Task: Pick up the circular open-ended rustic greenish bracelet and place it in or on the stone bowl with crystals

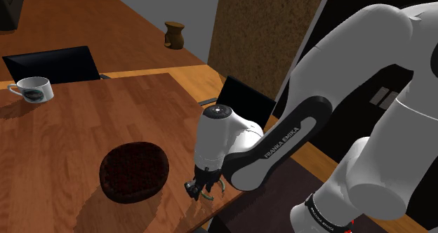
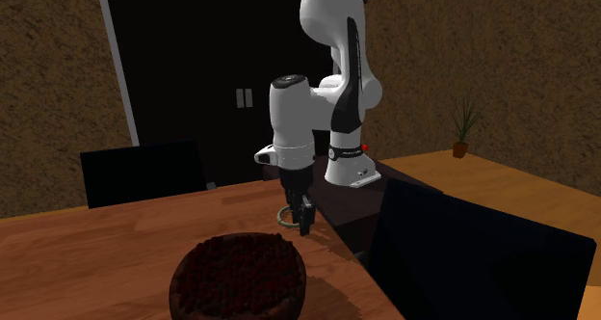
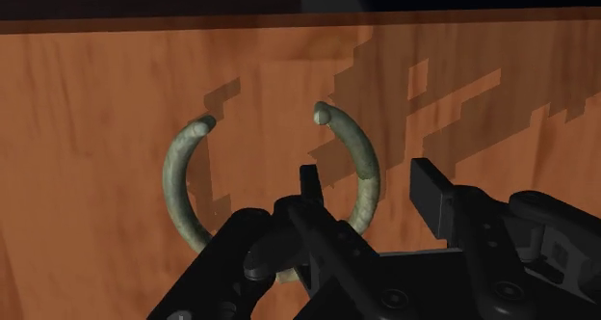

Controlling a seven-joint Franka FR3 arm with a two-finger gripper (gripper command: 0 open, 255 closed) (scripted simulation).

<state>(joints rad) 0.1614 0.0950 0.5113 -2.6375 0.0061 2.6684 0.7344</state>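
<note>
Straddling one side of the greenish bracelet (image 3: 173, 178), gripper (image 3: 371, 188) spread; risk: thin band squirts sideways on closing.

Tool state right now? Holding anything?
Tool: open, straddling one side of the bracelet, not gripping it.

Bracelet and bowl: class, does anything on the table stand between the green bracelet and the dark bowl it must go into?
Nothing visible does. The bracelet lies under the open hand, the bowl beside it, with bare table between them. The mug stands far off.
</note>
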